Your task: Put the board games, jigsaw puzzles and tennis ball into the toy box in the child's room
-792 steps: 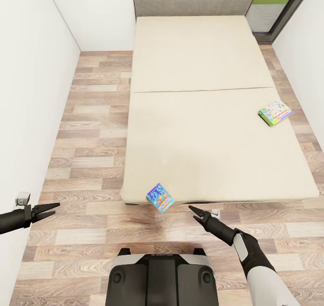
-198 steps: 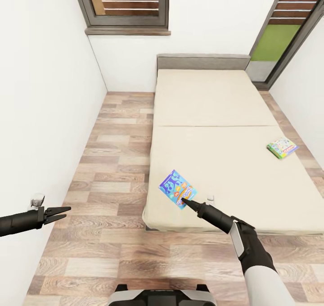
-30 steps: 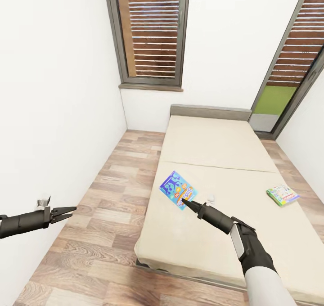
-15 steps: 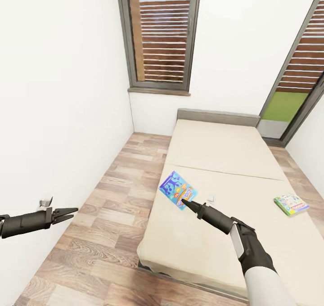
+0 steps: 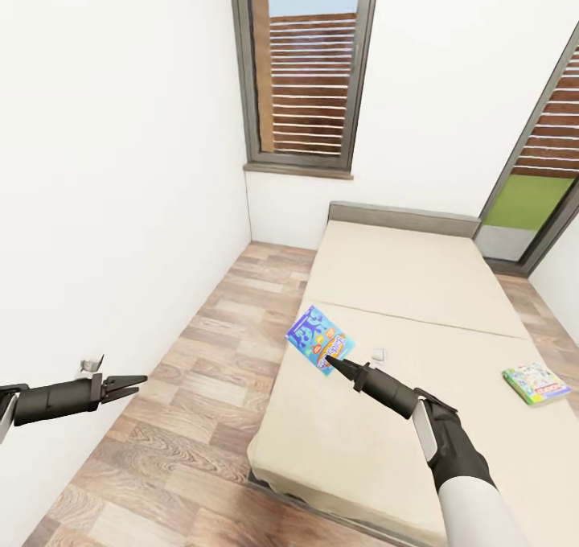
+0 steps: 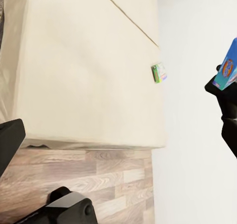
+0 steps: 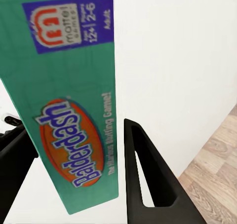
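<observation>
At 8 o'clock in the head view, the left gripper (image 5: 137, 382) hangs over the wood floor (image 5: 193, 418) with its fingers slightly apart, grasping nothing; its arm is cut off by the frame edge. At 5 o'clock, the right gripper (image 5: 330, 362) is clenched on the blue board game (image 5: 318, 339), lifted above the bed (image 5: 402, 354). The right wrist view shows the box edge between 2 dark fingers (image 7: 145, 184). The green-edged board game (image 5: 536, 383) lies on the mattress at 4 o'clock. The window (image 5: 310, 68) stands at 12 o'clock.
</observation>
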`<state>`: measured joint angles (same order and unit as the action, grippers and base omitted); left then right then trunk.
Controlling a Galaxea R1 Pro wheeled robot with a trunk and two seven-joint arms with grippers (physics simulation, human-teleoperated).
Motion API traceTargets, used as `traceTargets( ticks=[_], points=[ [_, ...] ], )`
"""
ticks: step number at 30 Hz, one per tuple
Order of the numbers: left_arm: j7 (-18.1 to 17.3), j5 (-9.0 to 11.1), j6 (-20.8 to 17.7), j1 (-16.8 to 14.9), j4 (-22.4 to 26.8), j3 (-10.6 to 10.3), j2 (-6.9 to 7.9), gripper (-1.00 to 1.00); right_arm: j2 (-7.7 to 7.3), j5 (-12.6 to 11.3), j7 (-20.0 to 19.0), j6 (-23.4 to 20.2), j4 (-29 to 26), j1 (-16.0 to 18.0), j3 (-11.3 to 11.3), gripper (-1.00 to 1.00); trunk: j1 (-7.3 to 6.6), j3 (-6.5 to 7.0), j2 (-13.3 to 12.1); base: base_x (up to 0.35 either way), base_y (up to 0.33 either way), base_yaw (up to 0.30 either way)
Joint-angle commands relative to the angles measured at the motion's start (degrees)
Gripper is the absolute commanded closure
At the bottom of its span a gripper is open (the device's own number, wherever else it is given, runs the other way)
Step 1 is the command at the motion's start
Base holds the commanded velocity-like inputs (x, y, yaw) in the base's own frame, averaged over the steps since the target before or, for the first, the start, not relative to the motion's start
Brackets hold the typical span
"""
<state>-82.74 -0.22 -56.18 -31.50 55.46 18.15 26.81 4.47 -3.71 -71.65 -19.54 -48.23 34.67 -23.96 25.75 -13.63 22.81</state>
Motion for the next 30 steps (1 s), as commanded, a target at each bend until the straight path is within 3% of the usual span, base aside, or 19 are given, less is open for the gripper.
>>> traceTargets(
  ticks=[1, 15, 30],
  points=[
    [-0.3, 0.0, -0.6, 0.0, 0.0, 0.0, 0.0, -1.0, 0.04, -0.1, -0.2, -0.6, 0.0, 0.1, -0.2, 1.0, 0.04, -0.01, 0.1, 0.0, -0.079, 0.124],
    [-0.3, 0.0, -0.6, -0.1, 0.0, 0.0, -0.07, -1.0, 0.26, 0.1, 1.4, -0.5, 0.0, 0.1, -0.1, 1.0, 0.04, 1.28, 0.1, 0.0, -0.104, 0.139],
    [-0.3, 0.0, -0.6, -0.1, 0.0, 0.0, -0.81, -1.0, 0.22, 0.1, 2.2, 2.6, 0.0, -0.7, -0.1, 1.0, 0.04, 2.55, 0.1, 0.0, -0.27, 0.169]
  ],
)
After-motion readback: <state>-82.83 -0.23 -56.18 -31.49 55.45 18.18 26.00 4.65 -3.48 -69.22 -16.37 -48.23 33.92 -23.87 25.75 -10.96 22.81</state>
